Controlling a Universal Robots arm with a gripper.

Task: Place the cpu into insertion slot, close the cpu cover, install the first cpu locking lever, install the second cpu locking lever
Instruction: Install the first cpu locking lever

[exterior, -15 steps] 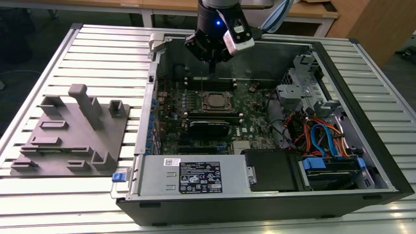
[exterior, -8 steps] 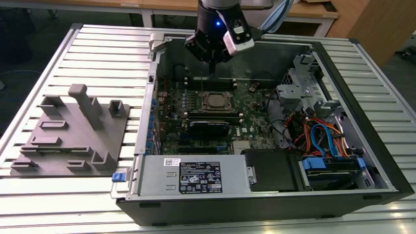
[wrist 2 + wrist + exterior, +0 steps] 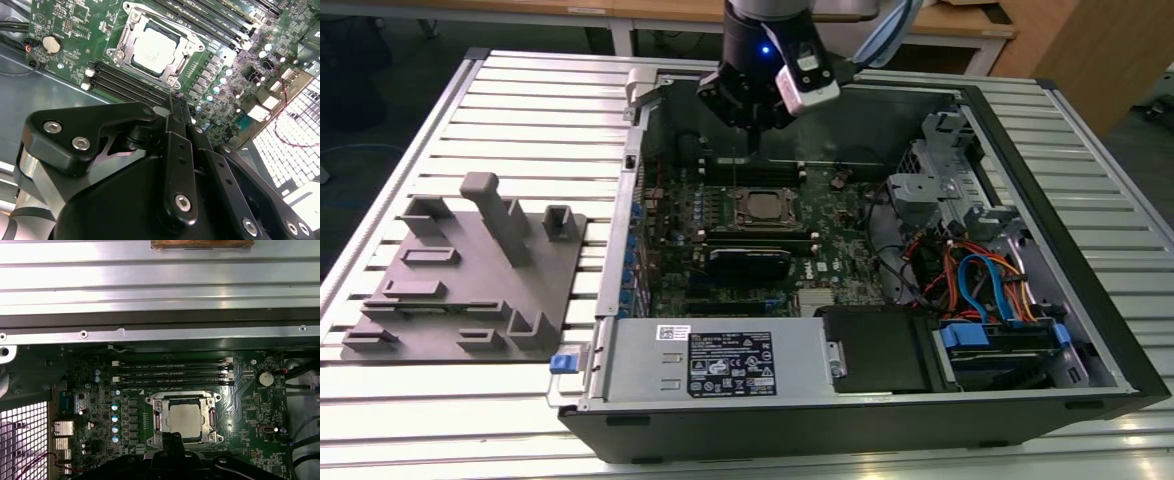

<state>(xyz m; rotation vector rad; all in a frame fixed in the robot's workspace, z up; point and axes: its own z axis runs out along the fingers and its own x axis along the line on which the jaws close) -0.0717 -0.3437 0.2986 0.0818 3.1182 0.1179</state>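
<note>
The cpu (image 3: pixel 758 208) lies flat in its socket on the green motherboard, its silver top showing in both wrist views (image 3: pixel 155 49) (image 3: pixel 185 420). The cpu cover (image 3: pixel 192 47) (image 3: pixel 158 421), a silvery frame, lies down around the chip. My gripper (image 3: pixel 754 145) hangs over the board just behind the socket, a little above it. Its black fingers meet in a narrow tip (image 3: pixel 172 97) (image 3: pixel 172 437), shut with nothing between them. The tip points at the socket's edge nearest the memory slots and is clear of the cover.
The open computer case holds memory slots (image 3: pixel 170 375) behind the socket and a black block (image 3: pixel 747 262) in front of it. A power supply (image 3: pixel 720 365) sits near the front and a drive cage with cables (image 3: pixel 987 290) is on the exterior view's right. A grey fixture plate (image 3: pixel 467 270) lies outside on that view's left.
</note>
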